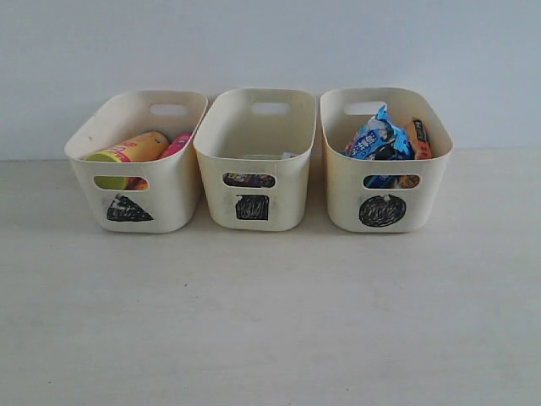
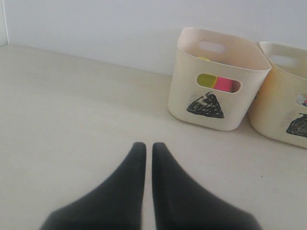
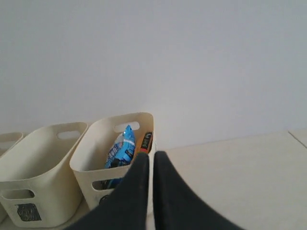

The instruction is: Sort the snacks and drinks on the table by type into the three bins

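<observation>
1. Exterior view: three cream plastic tubs stand in a row on the table (image 1: 270, 321), left to right the triangle bin (image 1: 173, 199), square bin (image 1: 287, 190) and circle bin (image 1: 342, 199), sides close together
2. Triangle bin holds the yellow-orange tube (image 1: 135, 148) and pink tube (image 1: 176, 144), both lying tilted, side by side. Square bin: dark carton (image 1: 248, 179) seen only through the handle cut-out. Circle bin: crinkly blue bag (image 1: 378, 139) upright, orange-brown packet (image 1: 419, 138) just beside it
3. Left wrist view alone shows the left gripper (image 2: 149, 146): black tapered jaws pressed together, nothing between, over the table, apart from the triangle bin; a yellow-green lid (image 2: 207, 80) shows through its cut-out
4. Right wrist view alone shows the right gripper (image 3: 151, 155): jaws pressed together, holding nothing, in front of the circle bin, hiding its mark
5. Bins are smooth and round-cornered with scribbled black marks; table is pale beige with faint grain; a plain wall (image 1: 270, 42) stands behind
</observation>
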Robot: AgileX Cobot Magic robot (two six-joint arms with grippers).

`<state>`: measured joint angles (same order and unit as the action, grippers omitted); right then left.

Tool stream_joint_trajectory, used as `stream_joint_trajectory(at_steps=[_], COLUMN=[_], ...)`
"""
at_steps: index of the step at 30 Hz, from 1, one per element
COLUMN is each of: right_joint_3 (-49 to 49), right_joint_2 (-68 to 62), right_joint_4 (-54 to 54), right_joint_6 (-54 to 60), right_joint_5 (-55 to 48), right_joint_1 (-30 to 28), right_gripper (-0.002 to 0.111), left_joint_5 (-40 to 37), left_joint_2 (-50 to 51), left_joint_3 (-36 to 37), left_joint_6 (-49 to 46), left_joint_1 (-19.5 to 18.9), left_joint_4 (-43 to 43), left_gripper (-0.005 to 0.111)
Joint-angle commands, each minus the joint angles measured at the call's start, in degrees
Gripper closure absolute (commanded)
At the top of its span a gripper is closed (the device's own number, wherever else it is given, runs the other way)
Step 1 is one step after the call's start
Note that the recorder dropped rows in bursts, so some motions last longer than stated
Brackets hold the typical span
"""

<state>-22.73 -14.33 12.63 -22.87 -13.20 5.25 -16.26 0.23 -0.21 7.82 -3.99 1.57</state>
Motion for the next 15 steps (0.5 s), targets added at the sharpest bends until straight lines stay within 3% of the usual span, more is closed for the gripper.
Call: stream_joint_trajectory(at_steps=[1, 6, 15], right_joint_3=[0.55, 7.48, 22.73], right_joint_2=[0.57, 3.42, 13.82], right_joint_4=[-6.75, -15.35, -15.11], right_joint_6=[8.63, 15.89, 17.27], right_joint_5=[3.14, 3.81, 3.94], right_joint_1=[-0.15, -0.15, -0.15], right_gripper=[0.108, 0.108, 0.108], left_joint_5=[0.39, 0.39, 0.28], left_joint_2=[-0.23, -0.23, -0.23], left_joint_3=[0.21, 0.21, 0.21], left_joint_6=[0.32, 0.32, 0.32], left_joint_1=[0.05, 0.05, 0.05], left_joint_4=[0.12, 0.12, 0.12], left_gripper=[0.102, 0.102, 0.102])
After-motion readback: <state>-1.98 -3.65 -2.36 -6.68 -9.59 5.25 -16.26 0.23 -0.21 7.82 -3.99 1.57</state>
